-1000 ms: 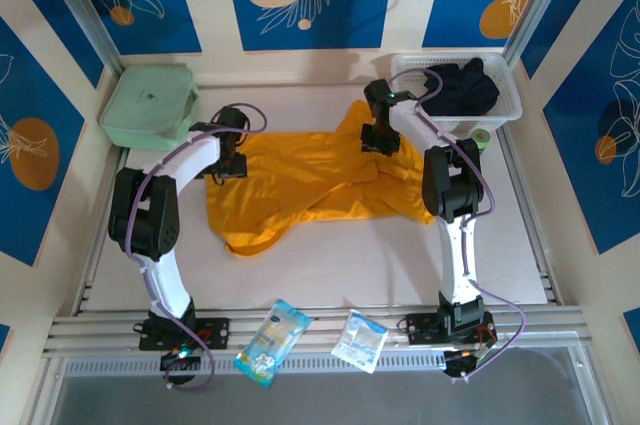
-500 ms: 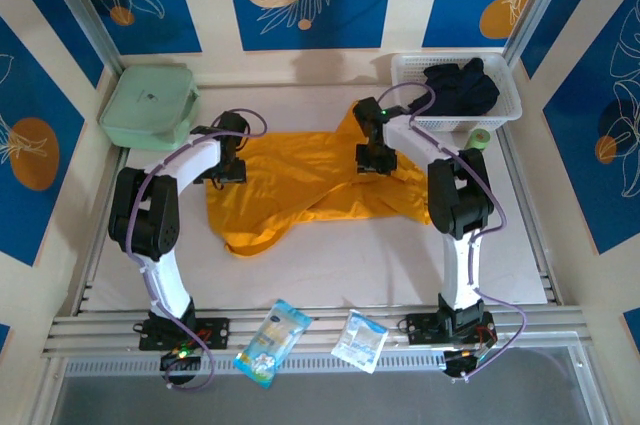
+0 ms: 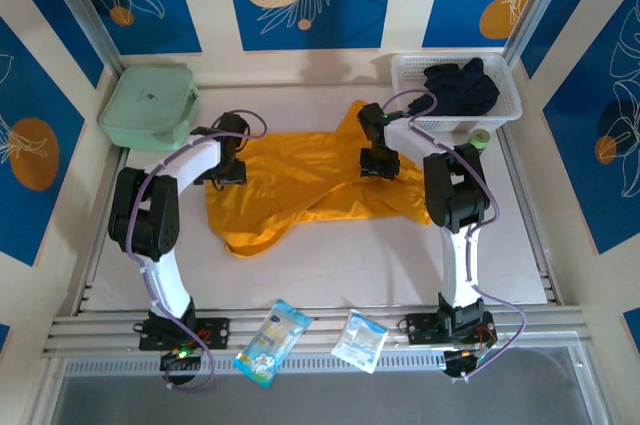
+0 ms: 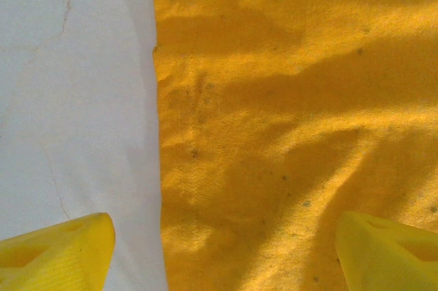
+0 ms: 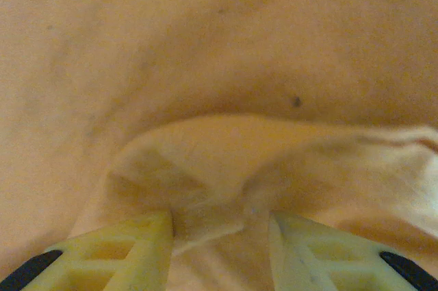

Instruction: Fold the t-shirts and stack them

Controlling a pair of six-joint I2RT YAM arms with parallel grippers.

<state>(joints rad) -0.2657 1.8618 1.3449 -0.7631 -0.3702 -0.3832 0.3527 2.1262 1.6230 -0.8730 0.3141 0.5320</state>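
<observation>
A bright orange-yellow t-shirt (image 3: 300,185) lies crumpled across the middle of the white table. My left gripper (image 3: 228,167) hovers over its left edge, open, and nothing sits between its yellow fingertips (image 4: 61,253). In the left wrist view the left gripper (image 4: 226,257) straddles the hem of the t-shirt (image 4: 287,99), with bare table to the left. My right gripper (image 3: 380,163) is down on the shirt's upper right part. In the right wrist view the right gripper (image 5: 220,236) has a bunched fold of the t-shirt (image 5: 205,51) between its parted fingers, not yet pinched.
A pale mint-green zip case (image 3: 148,105) sits at the back left. A white basket (image 3: 512,105) with dark clothes stands at the back right, a green roll (image 3: 482,136) beside it. Two plastic packets (image 3: 272,340) (image 3: 360,341) lie on the front rail.
My right gripper has moved a little toward the near side over the shirt and its fingers have spread slightly. The left arm has not moved.
</observation>
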